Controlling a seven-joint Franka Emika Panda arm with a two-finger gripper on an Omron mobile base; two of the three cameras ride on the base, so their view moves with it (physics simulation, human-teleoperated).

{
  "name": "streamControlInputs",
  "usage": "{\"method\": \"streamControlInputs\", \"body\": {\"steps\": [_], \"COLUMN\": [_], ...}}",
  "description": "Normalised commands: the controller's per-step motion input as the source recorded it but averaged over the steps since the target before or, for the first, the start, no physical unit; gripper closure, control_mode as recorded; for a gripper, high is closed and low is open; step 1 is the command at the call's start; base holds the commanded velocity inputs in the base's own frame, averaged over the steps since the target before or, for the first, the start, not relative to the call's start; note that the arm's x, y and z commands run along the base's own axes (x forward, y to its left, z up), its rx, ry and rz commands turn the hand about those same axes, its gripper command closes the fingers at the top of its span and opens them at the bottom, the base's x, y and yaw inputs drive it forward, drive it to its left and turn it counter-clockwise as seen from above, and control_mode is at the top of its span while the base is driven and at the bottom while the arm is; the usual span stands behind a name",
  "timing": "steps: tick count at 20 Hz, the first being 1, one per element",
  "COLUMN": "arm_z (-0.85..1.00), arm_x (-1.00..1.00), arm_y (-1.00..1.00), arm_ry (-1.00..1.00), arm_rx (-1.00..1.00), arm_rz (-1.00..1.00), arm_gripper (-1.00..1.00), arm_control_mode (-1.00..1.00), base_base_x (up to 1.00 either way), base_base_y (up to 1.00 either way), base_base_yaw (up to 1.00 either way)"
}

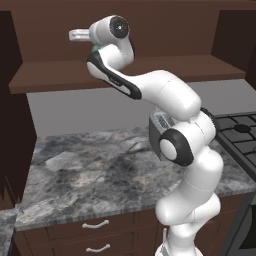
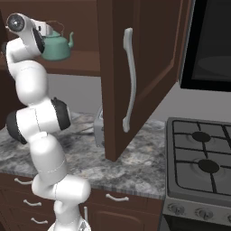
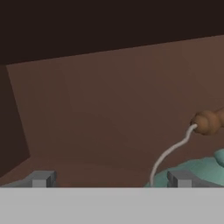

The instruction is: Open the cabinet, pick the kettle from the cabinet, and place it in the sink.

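The cabinet stands open, its door with a long silver handle swung out toward me. The teal kettle sits on the shelf inside; its body, thin wire handle and brown wooden grip show at the lower right of the hand view. My gripper reaches into the cabinet at the height of the kettle's handle. It is open with nothing between its fingers, and the kettle lies by the right fingertip. The sink is out of view.
A grey marbled counter runs below the cabinet, over drawers with curved silver pulls. A grey toaster stands partly behind the open door. A black stove lies to the right, with a dark microwave above it.
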Motion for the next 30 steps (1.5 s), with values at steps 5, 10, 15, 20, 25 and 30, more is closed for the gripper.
{"method": "streamControlInputs", "body": {"steps": [5,10,15,20,25,30], "arm_z": [0.00,0.00,0.00,0.00,0.00,0.00], "arm_x": [0.00,0.05,0.08,0.10,0.13,0.14], "arm_y": [0.00,0.00,0.00,0.00,0.01,0.04], "arm_ry": [0.03,0.00,0.01,0.00,0.02,0.05], "arm_rx": [0.01,0.00,0.00,0.00,0.01,0.00], "arm_rz": [0.00,0.00,0.00,0.00,0.00,0.00], "arm_gripper": [-1.00,-1.00,-1.00,-1.00,-1.00,-1.00], "arm_control_mode": [-1.00,-1.00,-1.00,-1.00,-1.00,-1.00], "base_base_x": [0.00,0.00,0.00,0.00,0.00,0.00], "base_base_y": [0.00,0.00,0.00,0.00,0.00,0.00], "base_base_yaw": [0.00,0.00,0.00,0.00,0.00,0.00]}}
